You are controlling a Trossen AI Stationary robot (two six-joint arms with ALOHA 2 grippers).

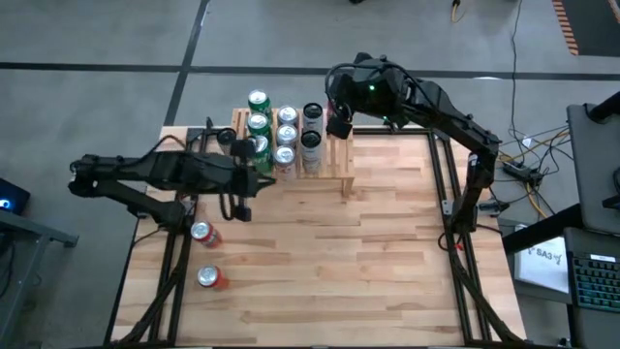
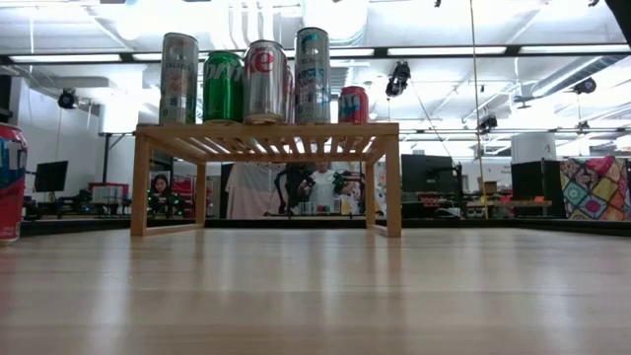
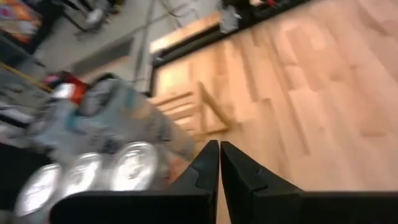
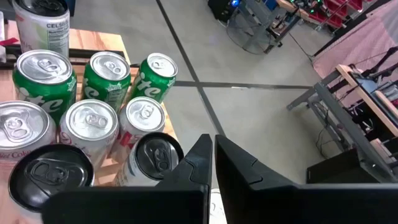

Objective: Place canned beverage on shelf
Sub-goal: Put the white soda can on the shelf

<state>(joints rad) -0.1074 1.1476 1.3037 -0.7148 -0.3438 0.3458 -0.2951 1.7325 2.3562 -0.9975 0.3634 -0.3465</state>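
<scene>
The shelf (image 1: 341,160) is a low light-wood rack at the table's far side, with several cans standing upright on its slatted top (image 2: 266,128): green, silver and dark-topped ones (image 4: 93,118). Two red-and-silver cans lie loose on the table's left part (image 1: 203,233) (image 1: 210,278). My left gripper (image 1: 257,160) is shut and empty by the shelf's left front corner; its own view (image 3: 219,158) is blurred. My right gripper (image 1: 336,121) is shut and empty above the shelf's far right end, its fingers (image 4: 213,152) above the cans.
The wooden tabletop (image 1: 368,252) lies bare in front of and to the right of the shelf. A red can (image 2: 8,182) stands at the left edge of the low view. Desks, cables and a keyboard stand right of the table (image 1: 581,262).
</scene>
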